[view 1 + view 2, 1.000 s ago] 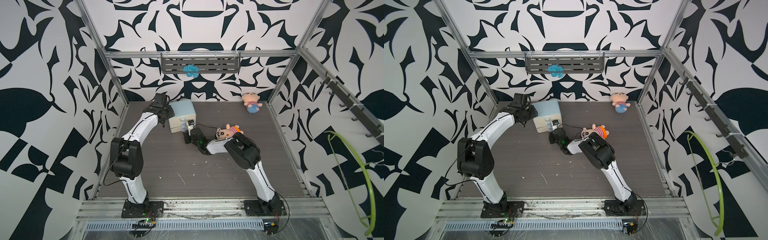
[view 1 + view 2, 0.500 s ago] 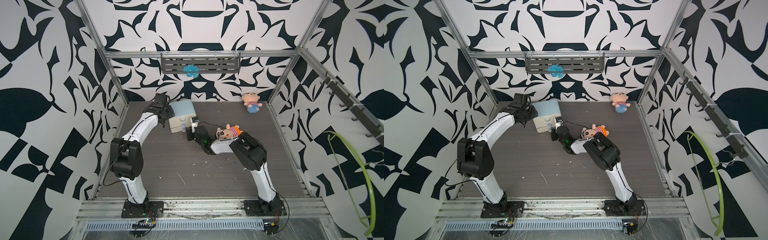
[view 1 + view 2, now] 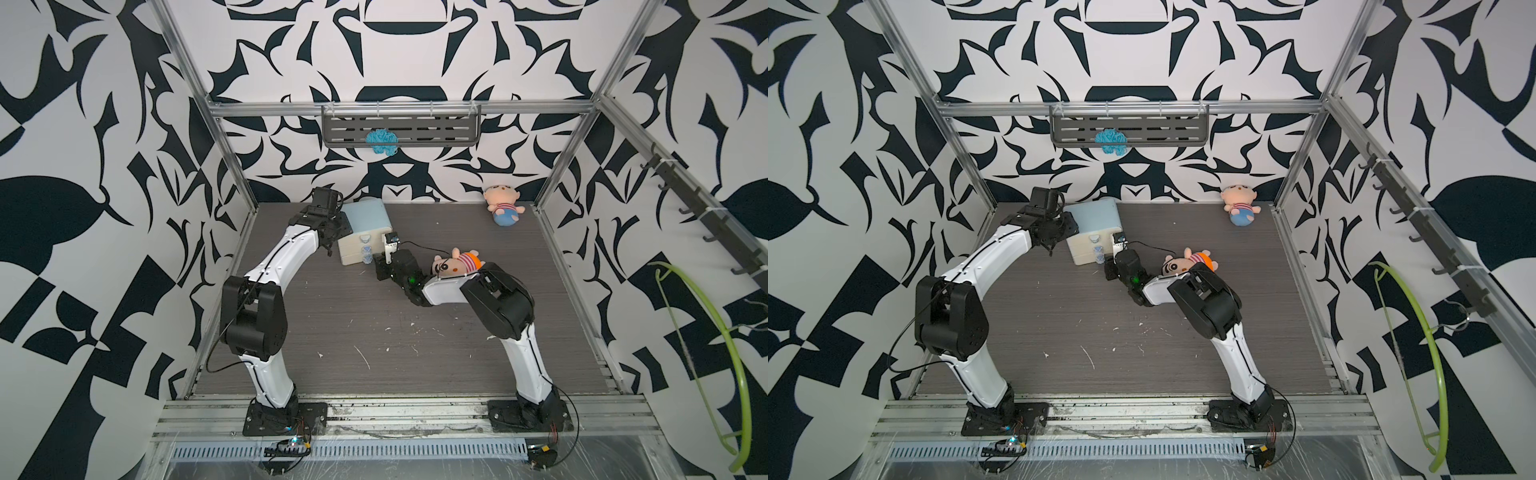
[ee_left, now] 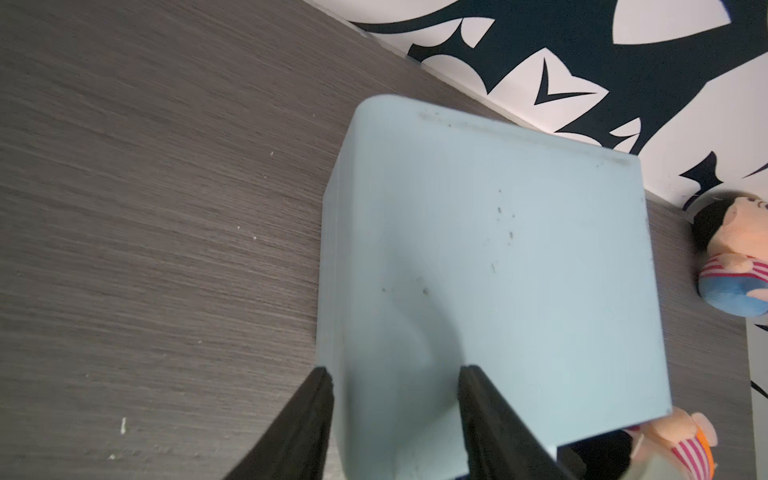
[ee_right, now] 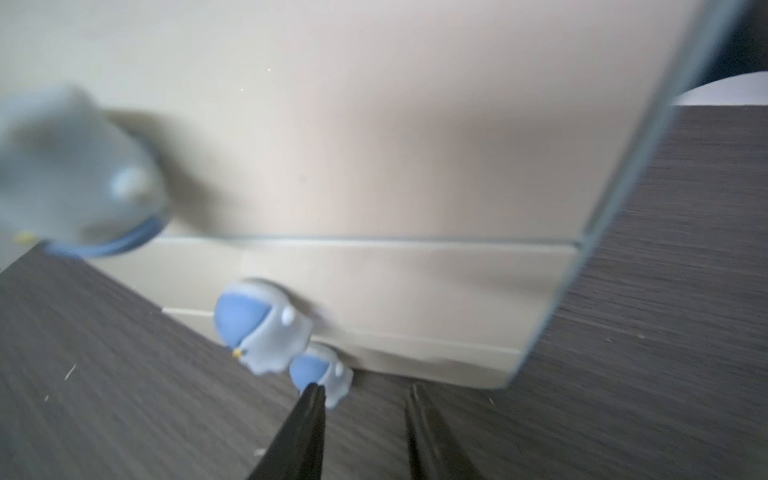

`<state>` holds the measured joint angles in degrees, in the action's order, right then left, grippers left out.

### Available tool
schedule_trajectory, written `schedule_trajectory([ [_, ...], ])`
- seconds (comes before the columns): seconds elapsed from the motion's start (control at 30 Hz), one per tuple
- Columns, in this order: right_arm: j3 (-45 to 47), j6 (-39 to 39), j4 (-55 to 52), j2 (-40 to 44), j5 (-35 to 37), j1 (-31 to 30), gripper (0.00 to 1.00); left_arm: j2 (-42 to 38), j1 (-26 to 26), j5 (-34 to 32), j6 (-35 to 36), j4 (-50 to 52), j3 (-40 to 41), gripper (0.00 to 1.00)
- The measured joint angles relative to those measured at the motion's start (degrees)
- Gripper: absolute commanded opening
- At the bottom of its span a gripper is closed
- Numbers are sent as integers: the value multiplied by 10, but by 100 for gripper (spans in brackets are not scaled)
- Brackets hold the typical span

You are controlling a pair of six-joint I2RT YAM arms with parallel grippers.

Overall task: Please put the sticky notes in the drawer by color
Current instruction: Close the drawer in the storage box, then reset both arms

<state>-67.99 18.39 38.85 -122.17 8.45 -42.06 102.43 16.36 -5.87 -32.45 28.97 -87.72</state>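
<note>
Drawer [image 3: 365, 232] on counter [image 3: 374, 332], three fronts appear shut; sticky notes nowhere visible, presumably stowed inside. Left claw [image 4: 395, 370] parted astride drawer top edge; right claw [image 5: 365, 385] parted, empty, beside lowest knob [image 5: 322, 374]

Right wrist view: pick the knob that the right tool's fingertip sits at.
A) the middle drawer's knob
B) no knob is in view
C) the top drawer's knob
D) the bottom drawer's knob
D: one fingertip of the open right tool sits at the lowest knob of the drawer, just above the table.
</note>
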Motion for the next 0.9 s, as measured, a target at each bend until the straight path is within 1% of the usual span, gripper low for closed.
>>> schedule_trajectory([
  [0.03, 23, -2, -3, 23, -2, 0, 63, -3, 2, -4, 6, 5, 1, 72],
  [0.1, 73, -13, -13, 82, -7, 3, 70, -14, 6, -11, 21, 10, 9, 84],
  [0.17, 110, -24, -26, 139, -13, 5, 80, -35, 10, -17, 38, 7, 26, 94],
  [0.2, 129, -33, -35, 172, -14, 6, 83, -54, 11, -20, 47, -1, 42, 97],
  [0.23, 143, -40, -42, 197, -14, 7, 84, -73, 13, -21, 53, -10, 59, 100],
  [0.3, 180, -58, -56, 264, -1, 8, 88, -127, 15, -23, 71, -43, 105, 99],
  [0.43, 240, -99, -93, 378, 35, 21, 91, -251, 18, -28, 122, -136, 219, 99],
  [0.53, 272, -132, -133, 449, 61, 54, 91, -338, 18, -45, 170, -212, 322, 99],
  [0.63, 302, -160, -167, 509, 90, 105, 92, -401, 17, -80, 205, -271, 423, 100],
  [0.73, 348, -182, -168, 557, 116, 162, 95, -449, 15, -123, 237, -323, 524, 99],
  [0.8, 390, -190, -149, 574, 127, 204, 98, -477, 8, -142, 266, -364, 590, 99],
  [0.9, 450, -197, -116, 566, 134, 258, 99, -507, -14, -154, 297, -433, 680, 99],
])
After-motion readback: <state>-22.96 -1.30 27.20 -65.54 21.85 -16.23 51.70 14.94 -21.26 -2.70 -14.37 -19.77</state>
